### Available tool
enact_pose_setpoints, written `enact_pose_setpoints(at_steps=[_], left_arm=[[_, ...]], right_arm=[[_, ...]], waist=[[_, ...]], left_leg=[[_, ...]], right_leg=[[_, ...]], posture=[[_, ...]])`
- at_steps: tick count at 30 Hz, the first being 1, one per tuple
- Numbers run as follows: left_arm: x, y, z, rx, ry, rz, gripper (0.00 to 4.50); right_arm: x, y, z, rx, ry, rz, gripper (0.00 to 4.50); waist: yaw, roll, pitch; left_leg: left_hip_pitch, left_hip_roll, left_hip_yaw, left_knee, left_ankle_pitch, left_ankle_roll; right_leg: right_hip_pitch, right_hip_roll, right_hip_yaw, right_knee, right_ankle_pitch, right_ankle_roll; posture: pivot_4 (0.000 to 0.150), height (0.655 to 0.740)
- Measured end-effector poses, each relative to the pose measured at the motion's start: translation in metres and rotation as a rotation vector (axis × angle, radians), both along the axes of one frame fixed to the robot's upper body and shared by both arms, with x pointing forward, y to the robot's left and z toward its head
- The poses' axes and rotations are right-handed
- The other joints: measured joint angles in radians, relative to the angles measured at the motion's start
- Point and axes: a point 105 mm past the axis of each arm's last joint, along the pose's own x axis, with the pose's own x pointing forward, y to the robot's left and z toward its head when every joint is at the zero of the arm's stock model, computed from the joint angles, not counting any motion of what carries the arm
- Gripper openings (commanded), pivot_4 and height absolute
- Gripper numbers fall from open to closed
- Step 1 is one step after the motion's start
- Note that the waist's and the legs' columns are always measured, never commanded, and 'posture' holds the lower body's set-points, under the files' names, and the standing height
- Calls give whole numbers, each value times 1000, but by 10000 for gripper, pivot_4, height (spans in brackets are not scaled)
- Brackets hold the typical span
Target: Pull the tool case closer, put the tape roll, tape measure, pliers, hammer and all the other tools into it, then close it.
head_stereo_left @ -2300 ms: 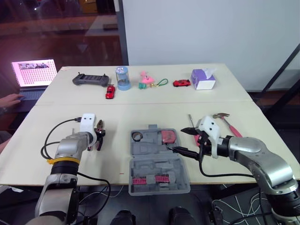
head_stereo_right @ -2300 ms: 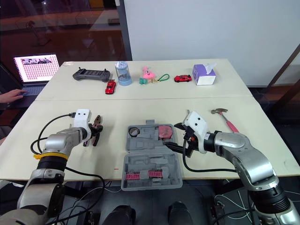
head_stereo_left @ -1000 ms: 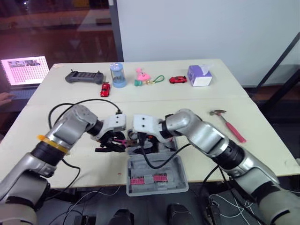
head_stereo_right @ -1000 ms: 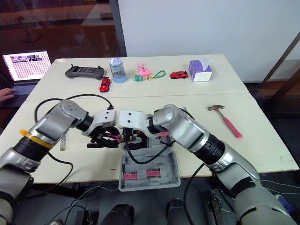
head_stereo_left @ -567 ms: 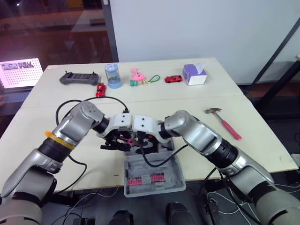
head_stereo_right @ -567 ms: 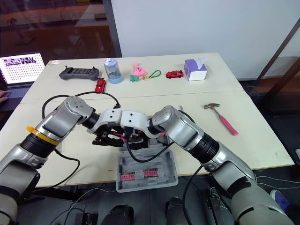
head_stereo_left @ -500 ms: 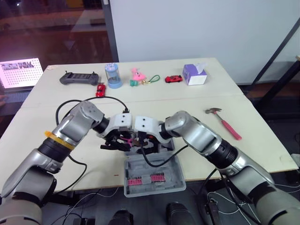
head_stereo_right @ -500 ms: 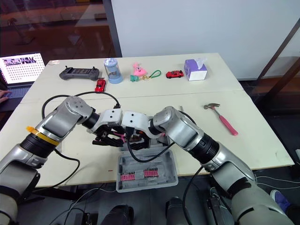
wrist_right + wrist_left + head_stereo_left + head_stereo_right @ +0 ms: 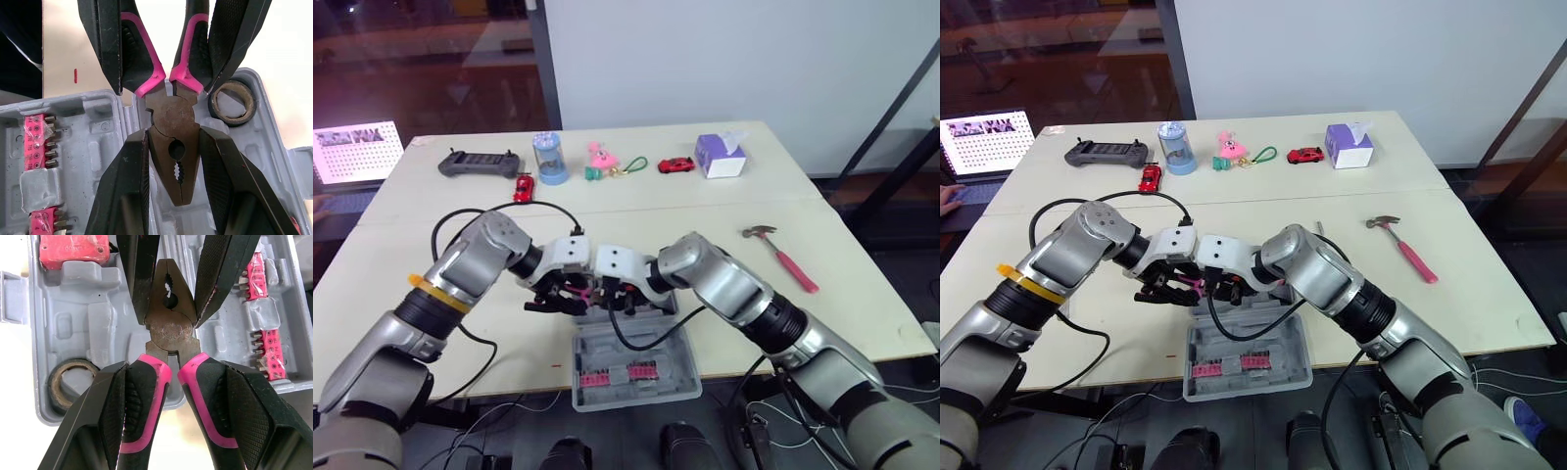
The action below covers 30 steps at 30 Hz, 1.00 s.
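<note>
- Both arms have swung inward from the bench (image 9: 862,294) sides to meet above the open tool case (image 9: 636,343).
- Left pincer (image 9: 168,364) clamps the pliers (image 9: 169,333) by the handles; right pincer (image 9: 173,132) clamps the head.
- Tape measure (image 9: 68,247) is partly cut off; hammer (image 9: 781,257) lies at 3 o'clock from the case.

Pink-and-black-handled pliers (image 9: 168,333), grey tool case (image 9: 98,328), pink-handled hammer (image 9: 790,267).

Bright, even light on the table (image 9: 724,211), soft shadows; laptop screen (image 9: 357,152) glows beside dark glass (image 9: 431,49)
</note>
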Motion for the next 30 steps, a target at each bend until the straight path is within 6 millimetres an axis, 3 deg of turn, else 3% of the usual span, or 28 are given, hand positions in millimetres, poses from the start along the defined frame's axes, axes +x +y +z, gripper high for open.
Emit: enact_pose_setpoints(at_steps=[8, 15, 24, 25, 26, 30], left_arm=[[1, -1, 0, -1, -6, 5, 24227], [1, -3, 4, -19, -18, 7, 24227], [0, -3, 8, -25, -30, 3, 24227], [0, -3, 8, -25, -29, 3, 24227], [0, -3, 8, -25, -28, 2, 24227], [-3, -4, 6, -25, -17, -12, 24227]], right_arm=[[-1, 2, -1, 5, 3, 9, 9636], [-6, 6, -7, 21, 19, 25, 43795], [-5, 6, -7, 16, 16, 22, 43795], [-5, 6, -7, 16, 17, 22, 38509], [-6, 6, -7, 17, 17, 22, 35973], [-3, 5, -6, 24, 11, 9, 15841]], waist=[[0, 0, 0], [0, 0, 0], [0, 0, 0], [0, 0, 0], [0, 0, 0], [1, 0, 0]], left_leg=[[0, 0, 0, 3, 0, 0], [0, 0, 0, 4, 0, 1], [-2, 0, 0, 7, -1, 1], [-2, 0, 0, 7, -1, 1], [-2, 0, 0, 7, -1, 1], [-2, 0, 0, 7, -1, 1]], right_leg=[[0, 0, 0, 2, 0, 0], [0, 0, 0, 2, 0, 0], [0, 0, 0, 3, 0, 0], [0, 0, 0, 3, 0, 0], [0, 0, 0, 3, 0, 0], [0, 0, 0, 3, 0, 0]], posture=[[1500, 7400], [1500, 7400], [1500, 7400], [1500, 7400], [1500, 7400], [1500, 7400]])
